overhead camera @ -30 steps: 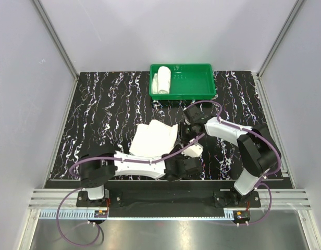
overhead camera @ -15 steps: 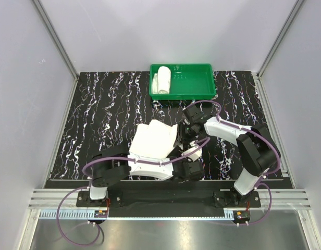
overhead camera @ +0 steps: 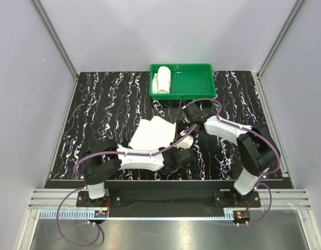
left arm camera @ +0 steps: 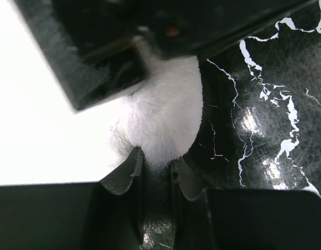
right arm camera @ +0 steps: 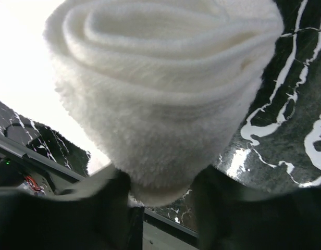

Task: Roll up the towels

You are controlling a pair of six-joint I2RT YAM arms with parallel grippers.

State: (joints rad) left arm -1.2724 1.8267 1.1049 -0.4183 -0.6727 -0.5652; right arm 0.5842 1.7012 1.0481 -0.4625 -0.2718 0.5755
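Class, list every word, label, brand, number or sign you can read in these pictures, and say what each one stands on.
No text can be read in any view.
The green tray, the rolled towel in it, the half-rolled towel and the table carry none; the table's white streaks are marbling, not writing.

Top cam evenly lit — wrist cams overexposed, close-up blur.

Robotics lab cell: white panel walls (overhead camera: 25, 78), alu frame posts (overhead camera: 56, 39), blk marbled bench (overhead camera: 98, 104).
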